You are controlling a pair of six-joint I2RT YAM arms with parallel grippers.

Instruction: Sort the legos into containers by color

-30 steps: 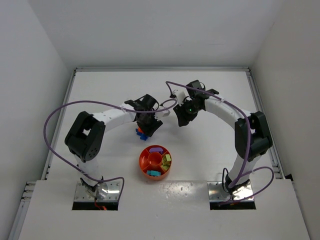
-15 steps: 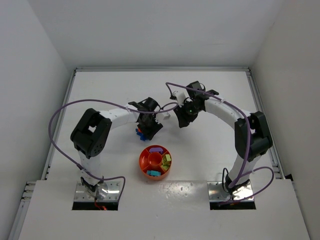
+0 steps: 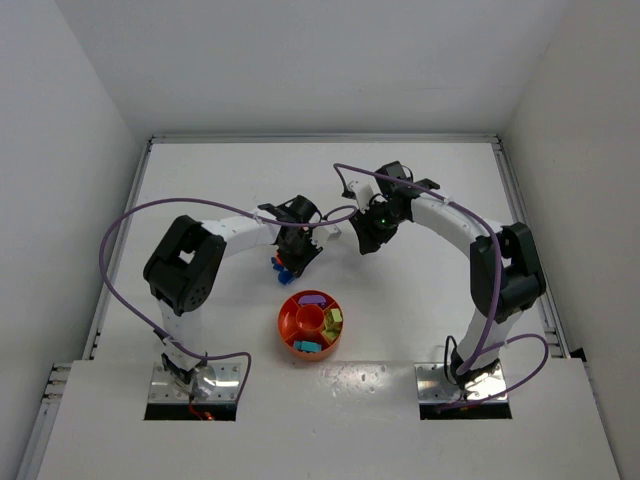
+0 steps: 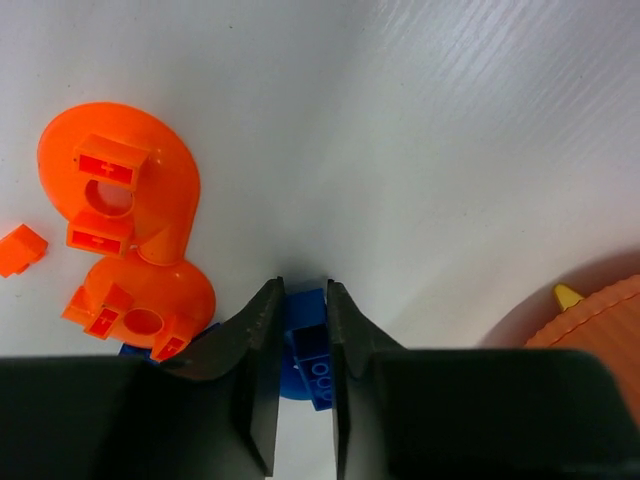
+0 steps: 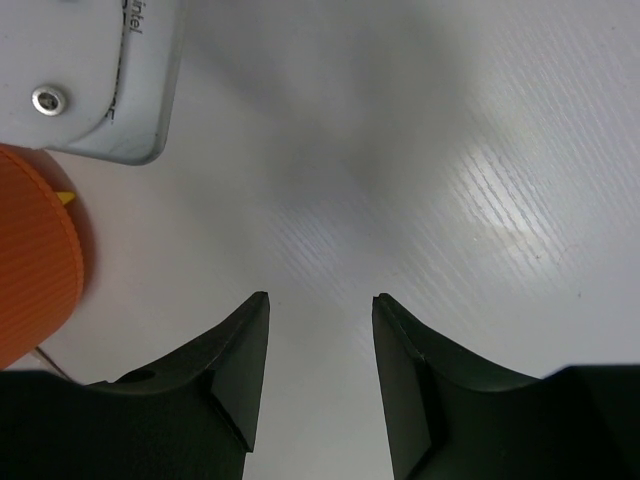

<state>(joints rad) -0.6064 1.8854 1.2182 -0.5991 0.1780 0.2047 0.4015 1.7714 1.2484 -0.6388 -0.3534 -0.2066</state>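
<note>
Top view: the orange-red tray sits at lower centre, with the left gripper just above it. Left wrist view: its fingers pinch a blue brick at lower centre, beside a curvy orange piece moulded with "+" marks. Right wrist view: the right gripper stands spread above the white table, and "intel" reads on the white housing at upper left.

The brick is deep blue, the fingers black and the flat pieces bright orange. The ribbed tray is orange-red, its bricks purple, yellow-green and teal. The table is plain white.
</note>
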